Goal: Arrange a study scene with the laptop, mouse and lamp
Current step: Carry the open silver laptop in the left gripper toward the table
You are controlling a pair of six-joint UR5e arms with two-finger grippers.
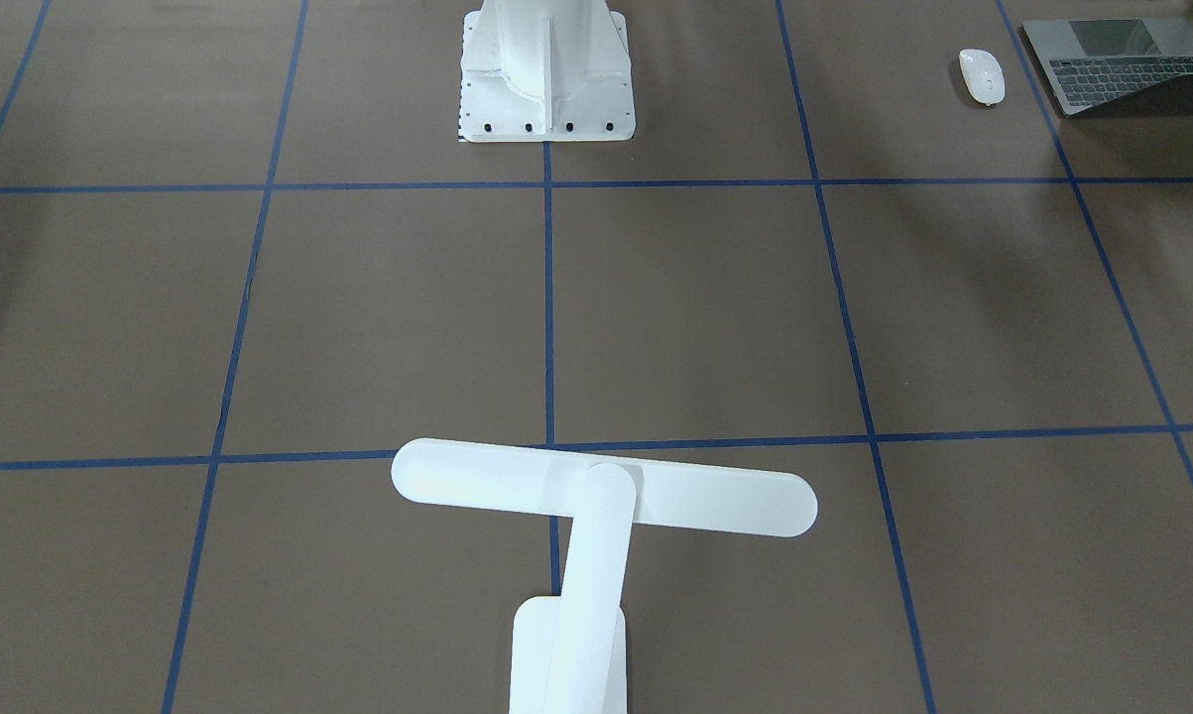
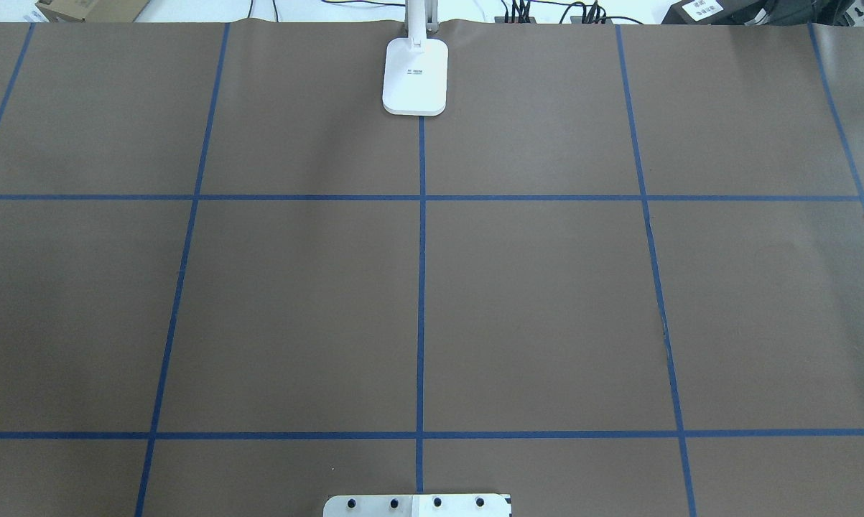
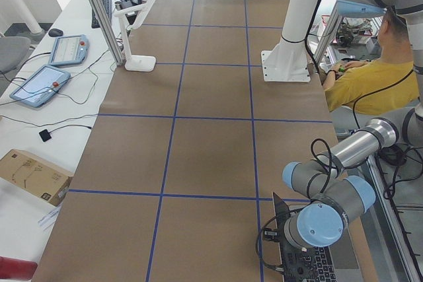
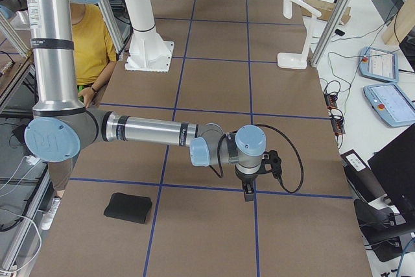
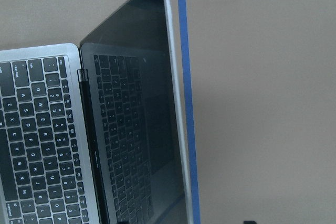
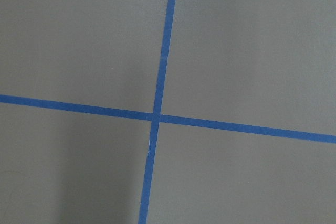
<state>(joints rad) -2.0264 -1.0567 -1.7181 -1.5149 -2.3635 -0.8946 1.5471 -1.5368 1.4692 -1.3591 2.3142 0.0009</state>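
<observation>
The laptop [image 1: 1122,64] lies open at the table corner on my left side, and the left wrist view fills with its keyboard and dark screen [image 5: 126,129]. The white mouse [image 1: 981,75] rests just beside it. The lamp [image 1: 596,516] stands at the far edge's middle, its bar head over the table and its base [image 2: 415,75] on the centre tape line. My left gripper [image 3: 293,270] hangs right above the laptop [image 3: 328,263]; it is mostly open, but I cannot tell whether it is moving. My right gripper [image 4: 248,192] points down over a tape crossing [image 6: 155,116], touching nothing; its state cannot be told.
The white robot pedestal [image 1: 546,69] is bolted at the near edge's middle. A flat black pad [image 4: 128,207] lies on my right side near the table's end. A person in a yellow shirt [image 3: 367,87] sits behind the pedestal. Tablets and cables [image 3: 39,84] lie beyond the far edge.
</observation>
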